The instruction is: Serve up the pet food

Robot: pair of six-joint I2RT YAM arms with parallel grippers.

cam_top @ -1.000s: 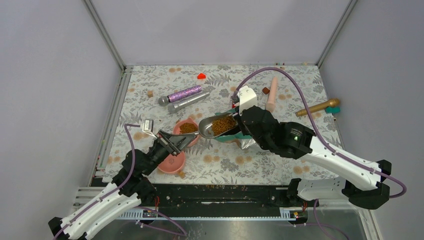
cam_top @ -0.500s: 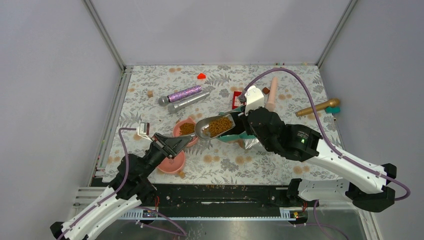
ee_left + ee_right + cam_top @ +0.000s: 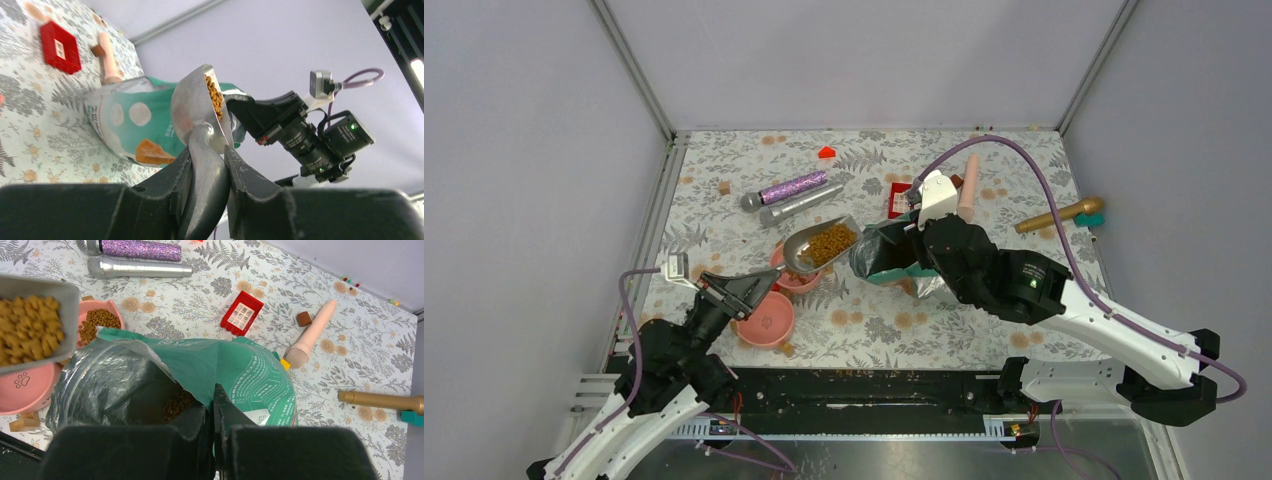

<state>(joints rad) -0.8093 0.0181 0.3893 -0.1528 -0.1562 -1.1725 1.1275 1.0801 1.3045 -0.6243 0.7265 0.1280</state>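
Floral tabletop (image 3: 724, 160), teal pouch (image 3: 245, 367) standing open, right fingers (image 3: 227, 412) pinched tight on its rim. Left fingers (image 3: 240, 170) clamp the handle of a metal scoop (image 3: 192, 107) heaped with kibble (image 3: 829, 241), held up near a pink bowl (image 3: 102, 303) with some inside.

Two pink bowls (image 3: 766, 320), four microphones (image 3: 792, 187), one scoop (image 3: 192, 110), one pouch (image 3: 250, 370).
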